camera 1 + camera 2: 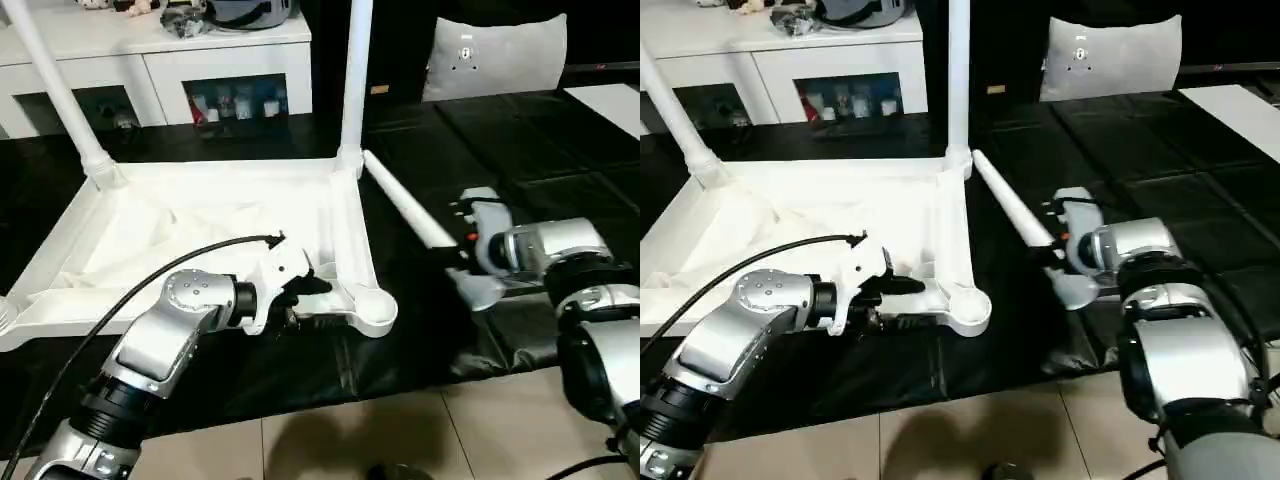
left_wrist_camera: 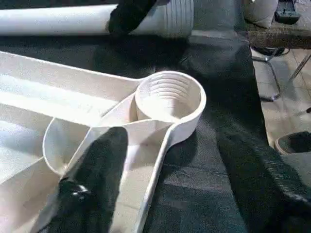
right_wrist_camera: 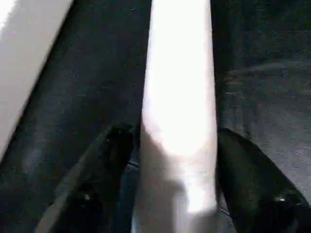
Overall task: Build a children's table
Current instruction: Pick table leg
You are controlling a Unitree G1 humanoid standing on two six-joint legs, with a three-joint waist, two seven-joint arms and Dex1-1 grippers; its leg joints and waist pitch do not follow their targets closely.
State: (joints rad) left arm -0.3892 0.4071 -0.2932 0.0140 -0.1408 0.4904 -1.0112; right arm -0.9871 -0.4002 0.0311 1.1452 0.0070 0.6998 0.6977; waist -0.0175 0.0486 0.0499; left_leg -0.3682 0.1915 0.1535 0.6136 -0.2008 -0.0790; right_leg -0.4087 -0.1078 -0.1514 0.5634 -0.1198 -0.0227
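Right gripper [image 3: 177,189] pinches loose white tapered plastic leg [image 1: 405,212]; left gripper [image 1: 305,287], prob. clamped on upturned white ribbed tabletop [image 1: 200,240] near empty corner socket [image 2: 167,97].

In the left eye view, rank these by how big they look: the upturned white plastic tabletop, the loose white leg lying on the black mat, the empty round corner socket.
1. Upturned white plastic tabletop, by far the largest.
2. Loose white tapered leg lying on the black mat.
3. Empty round corner socket, smallest despite being nearest the camera.
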